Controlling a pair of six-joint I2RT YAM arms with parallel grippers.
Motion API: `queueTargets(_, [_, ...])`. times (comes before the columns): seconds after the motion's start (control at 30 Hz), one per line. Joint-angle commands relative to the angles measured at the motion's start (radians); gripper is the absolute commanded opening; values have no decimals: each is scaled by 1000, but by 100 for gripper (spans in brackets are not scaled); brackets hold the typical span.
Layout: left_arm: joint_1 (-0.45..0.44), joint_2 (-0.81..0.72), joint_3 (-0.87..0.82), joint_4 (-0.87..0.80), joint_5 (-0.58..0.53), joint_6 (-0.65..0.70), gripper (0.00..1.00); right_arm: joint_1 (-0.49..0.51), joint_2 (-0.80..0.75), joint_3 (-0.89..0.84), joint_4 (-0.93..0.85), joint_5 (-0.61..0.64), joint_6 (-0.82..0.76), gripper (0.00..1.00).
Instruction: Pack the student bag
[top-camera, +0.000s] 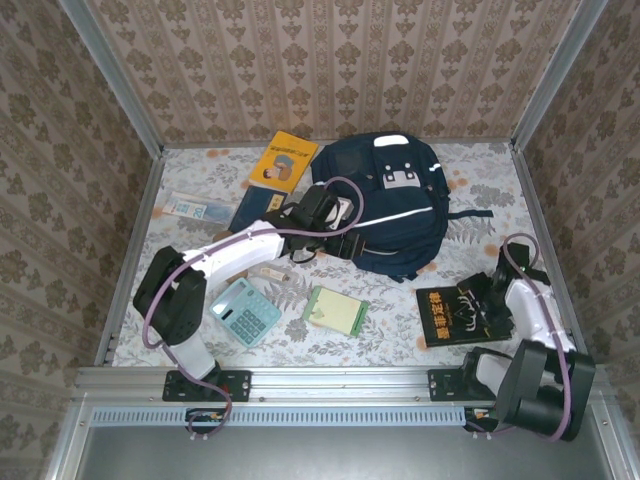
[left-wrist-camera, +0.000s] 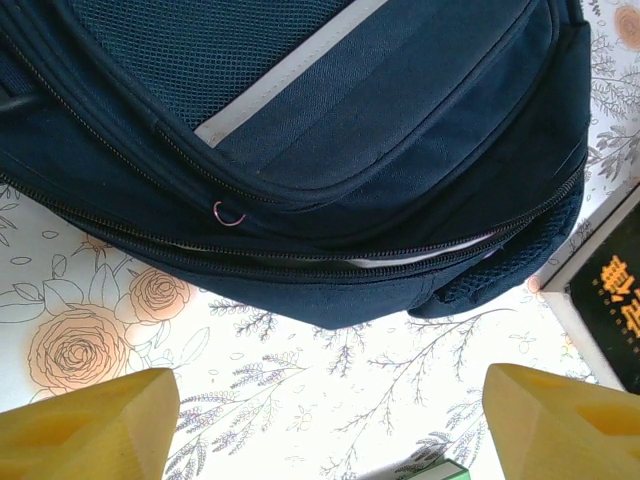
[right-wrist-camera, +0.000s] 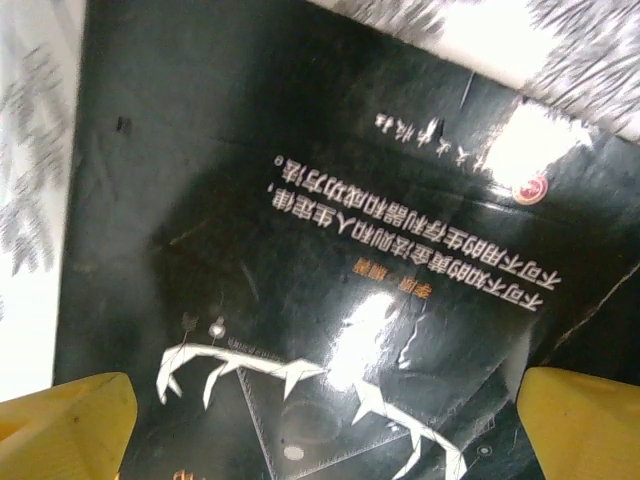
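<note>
Student bag (top-camera: 400, 205) flat, long axis near-far, top away (navy weave, mesh panel); my left gripper (left-wrist-camera: 325, 425), right gripper (right-wrist-camera: 320, 420) wide open, empty.

A robot test cell dressed up as a home: damask wallpaper panels (top-camera: 330, 70) framed by bare aluminium posts (top-camera: 113, 75) rise beyond the jaws of the left gripper (left-wrist-camera: 330, 395), a rose-printed tablecloth (left-wrist-camera: 300, 350) spreads beneath them, and the left arm (top-camera: 235, 252) and right arm (top-camera: 530, 305) stand bolted to a metal rail (top-camera: 340, 385) behind them.
</note>
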Motion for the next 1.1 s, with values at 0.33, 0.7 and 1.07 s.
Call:
queueTargets(0.33, [-30,-63,-75,33,-23,-34,80,415,-23,-49,297,-156,398,99])
queueTargets(0.7, [-125,-81,-154,78,-69,-161,79,504,-59,104,64,-26,195,100])
queueTargets(1.07, [-419,18,1,-57,-271,-317,58,424,56,180,20,37,-78,99])
